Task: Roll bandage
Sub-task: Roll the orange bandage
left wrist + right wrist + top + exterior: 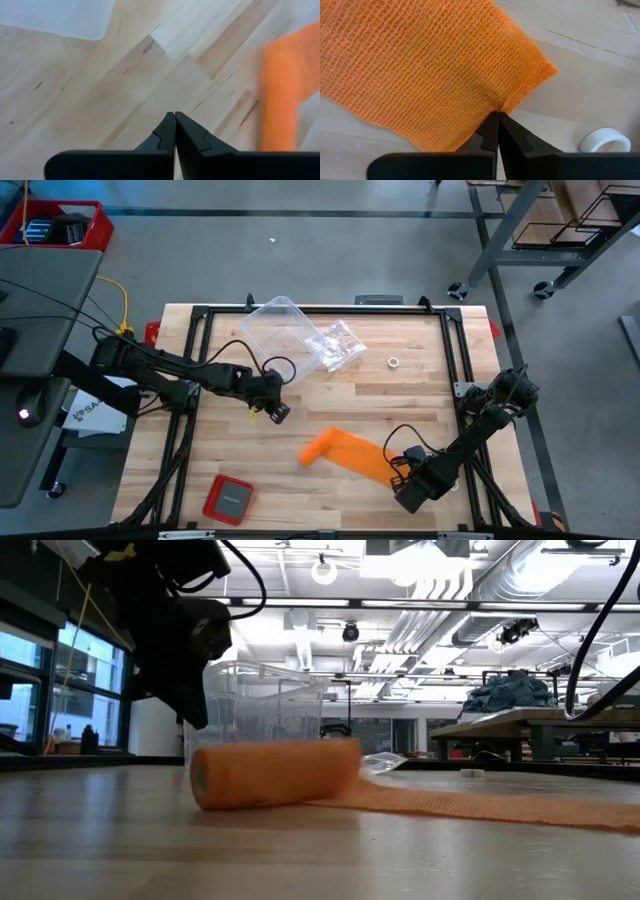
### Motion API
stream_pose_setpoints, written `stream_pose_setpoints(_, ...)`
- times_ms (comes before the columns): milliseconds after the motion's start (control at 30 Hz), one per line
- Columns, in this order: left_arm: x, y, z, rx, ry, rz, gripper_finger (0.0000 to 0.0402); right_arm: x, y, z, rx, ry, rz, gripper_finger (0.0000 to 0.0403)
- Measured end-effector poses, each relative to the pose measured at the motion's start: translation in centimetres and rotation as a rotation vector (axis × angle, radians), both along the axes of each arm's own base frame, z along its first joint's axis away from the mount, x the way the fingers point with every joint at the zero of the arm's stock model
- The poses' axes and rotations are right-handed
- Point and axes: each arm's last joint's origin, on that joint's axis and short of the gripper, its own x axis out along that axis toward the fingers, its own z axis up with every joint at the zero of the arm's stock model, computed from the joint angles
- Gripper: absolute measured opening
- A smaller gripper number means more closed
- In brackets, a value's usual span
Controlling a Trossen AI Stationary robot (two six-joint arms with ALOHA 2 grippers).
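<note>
The orange bandage lies on the wooden table, partly rolled. Its roll (318, 448) (275, 773) rests on its side, and the flat strip (362, 455) (430, 65) runs from it toward the table's right near corner. My right gripper (400, 475) (496, 116) is shut, pointing down at the strip's free end. My left gripper (280, 416) (175, 116) is shut and hangs above the bare wood just left of the roll, which shows blurred (280, 90) beside it. Nothing is between its fingers. My right gripper meets the edge of the bandage's free end (506, 102) with its shut fingertips, coming from above and pointing down. The strip lies flat on the table under them. Whether the tips pinch the edge or only press on it, I cannot tell.
A clear plastic container (275, 330) and a crinkled clear bag (340, 345) lie at the far middle, with a small ring (393, 363) to their right. A red square case (228, 498) sits near the front left. A white tape ring (602, 140) lies close to my right gripper.
</note>
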Motion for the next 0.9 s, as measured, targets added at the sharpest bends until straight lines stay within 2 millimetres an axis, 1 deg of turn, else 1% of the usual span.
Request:
stream_pose_setpoints(233,0.1,-0.6,0.1,-0.017,-0.010,-0.025,0.0000,0.0,0.0,0.0,0.001,-0.003,0.000,0.0000)
stream_pose_setpoints(367,0.6,-1.7,0.5,-0.095,-0.090,-0.083,0.0000,0.1,0.0,0.0,0.005,-0.006,0.000,0.0000)
stream_pose_setpoints(433,1.0,-2.7,0.9,-0.142,-0.142,-0.108,0.0000,0.1,0.1,0.1,0.010,-0.012,0.000,0.0000)
stream_pose_setpoints(533,1.3,-4.6,1.5,-0.197,-0.230,-0.141,0.0000,0.2,0.1,0.1,0.016,-0.019,0.000,0.0000)
stream_pose_setpoints(633,1.5,-6.4,1.6,-0.229,-0.278,-0.124,0.0000,0.2,0.2,0.1,0.012,-0.032,0.001,0.0000)
stream_pose_setpoints(800,2.3,-8.4,0.4,-0.307,-0.265,-0.112,0.0000,0.3,0.2,0.1,0.005,-0.056,0.003,0.0000)
stream_pose_setpoints(900,3.5,-10.1,0.2,-0.307,-0.241,-0.147,0.0000,0.4,0.2,0.1,0.014,-0.064,0.019,0.0000)
